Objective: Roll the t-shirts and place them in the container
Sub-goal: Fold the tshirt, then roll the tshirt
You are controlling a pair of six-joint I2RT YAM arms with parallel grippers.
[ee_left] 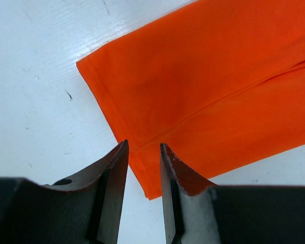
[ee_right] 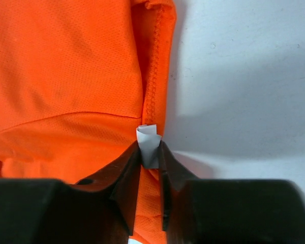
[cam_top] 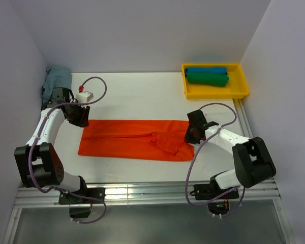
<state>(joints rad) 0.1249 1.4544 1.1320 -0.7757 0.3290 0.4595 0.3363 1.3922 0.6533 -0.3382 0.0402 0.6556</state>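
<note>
The orange t-shirt [cam_top: 127, 137] lies flat on the white desk [cam_top: 142, 96]. It is folded into one long strip that runs from left to right between the two arms. A long, thin shape like that can be rolled up from one end, like a sleeping bag.

The right tool [ee_right: 151, 147] is at the neck end of the strip. Its two fingers are pinched nearly together on the edge of the shirt there, and the little white label [ee_right: 148, 138] sticks up between the tips. It may be holding this end so the roll can start here, or so the cloth can be pulled straight. The pictures do not show which.

The left tool [ee_left: 144, 147] is at the other end, by the bottom hem. Its fingers stand a little way apart, not wide, right over the short edge near a corner. The cloth under them looks flat and not lifted, so this tool does not seem to hold anything. Most likely it is coming down to take hold of that end.

At the back right sits a yellow tray [cam_top: 242, 84] with a blue roll [cam_top: 206, 70] and a green roll [cam_top: 208, 79] side by side in it. Those two look done, and the orange one likely goes there too once it is rolled. No turn of the orange roll has been made yet
</note>
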